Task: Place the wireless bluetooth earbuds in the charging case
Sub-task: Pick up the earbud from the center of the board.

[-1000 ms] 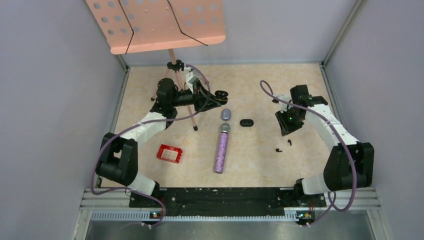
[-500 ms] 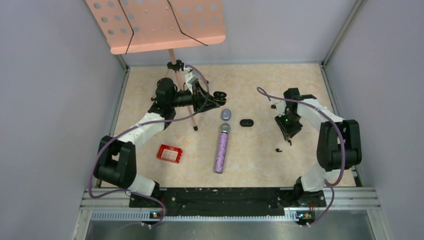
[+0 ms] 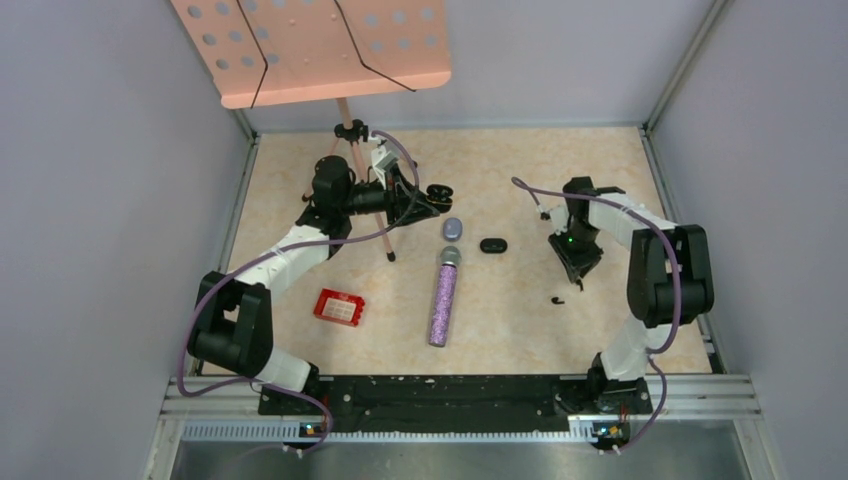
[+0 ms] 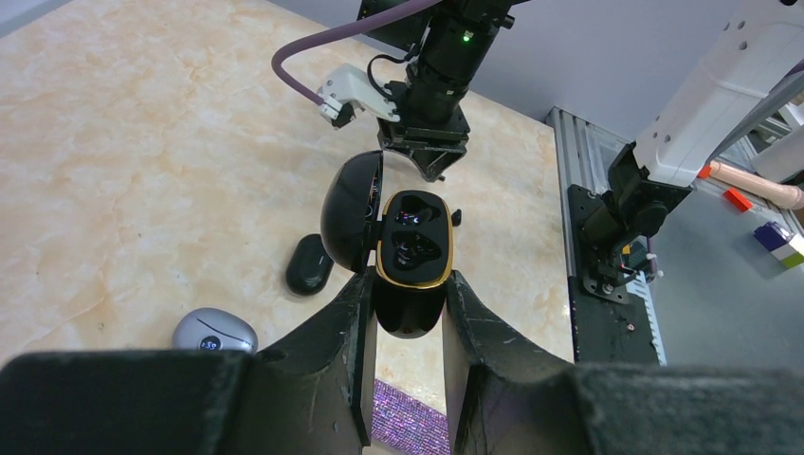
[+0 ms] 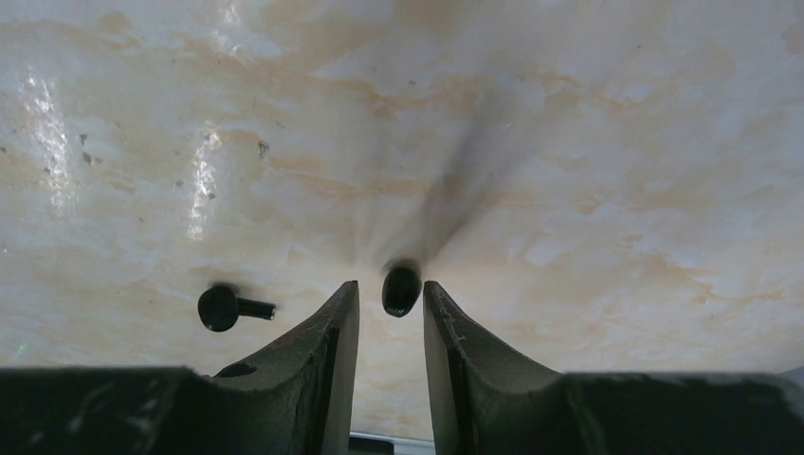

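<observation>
My left gripper point(image 3: 430, 196) is shut on an open black charging case with a gold rim point(image 4: 413, 248), held above the table with its lid swung left; its earbud wells are empty. My right gripper point(image 5: 390, 287) points down at the table with its jaws open. A glossy black earbud point(image 5: 401, 290) lies between the fingertips, close to the right one. A second black earbud point(image 5: 220, 308) with a short stem lies left of the fingers and also shows in the top view point(image 3: 556, 299). No purple earbuds are visible.
A grey-purple closed case point(image 3: 452, 228) and a small black closed case point(image 3: 492, 245) lie mid-table. A purple glitter microphone point(image 3: 443, 298) lies below them. A red box point(image 3: 339, 307) is at the left. A peach music stand point(image 3: 310, 45) stands at the back left.
The right arm has folded in and its gripper has come down over the black earbud on the table. The left gripper holds the open case in nearly the same place.
</observation>
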### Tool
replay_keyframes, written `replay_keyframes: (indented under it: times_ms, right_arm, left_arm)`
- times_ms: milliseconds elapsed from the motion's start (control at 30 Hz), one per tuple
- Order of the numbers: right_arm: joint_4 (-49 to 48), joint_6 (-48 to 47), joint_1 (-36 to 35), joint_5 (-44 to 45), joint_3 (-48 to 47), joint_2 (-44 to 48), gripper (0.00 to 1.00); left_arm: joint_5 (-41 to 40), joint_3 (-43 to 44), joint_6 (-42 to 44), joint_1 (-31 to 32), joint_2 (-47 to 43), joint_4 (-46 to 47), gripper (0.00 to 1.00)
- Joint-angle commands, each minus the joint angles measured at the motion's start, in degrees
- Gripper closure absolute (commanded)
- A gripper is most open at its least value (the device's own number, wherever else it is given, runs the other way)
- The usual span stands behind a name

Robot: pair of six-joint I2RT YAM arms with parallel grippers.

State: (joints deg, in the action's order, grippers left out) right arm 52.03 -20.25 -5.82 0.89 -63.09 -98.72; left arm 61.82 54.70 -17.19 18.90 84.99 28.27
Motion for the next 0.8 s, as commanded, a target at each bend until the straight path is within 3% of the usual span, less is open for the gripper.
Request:
replay_keyframes:
  times_ms: [0, 767]
  right_arm:
    - [-0.18, 0.8, 0.63, 1.39, -3.34, -1.42, 0.7]
    - [0.97, 0.84, 0.74, 2.06, -2.31, -3.74, 0.73]
  left_arm:
    - [-0.16, 1.64, 1.58, -0.35, -1.65, 0.47, 1.0]
    - [-0.1, 2.0, 2.25, -0.88, -0.8, 0.17, 1.0]
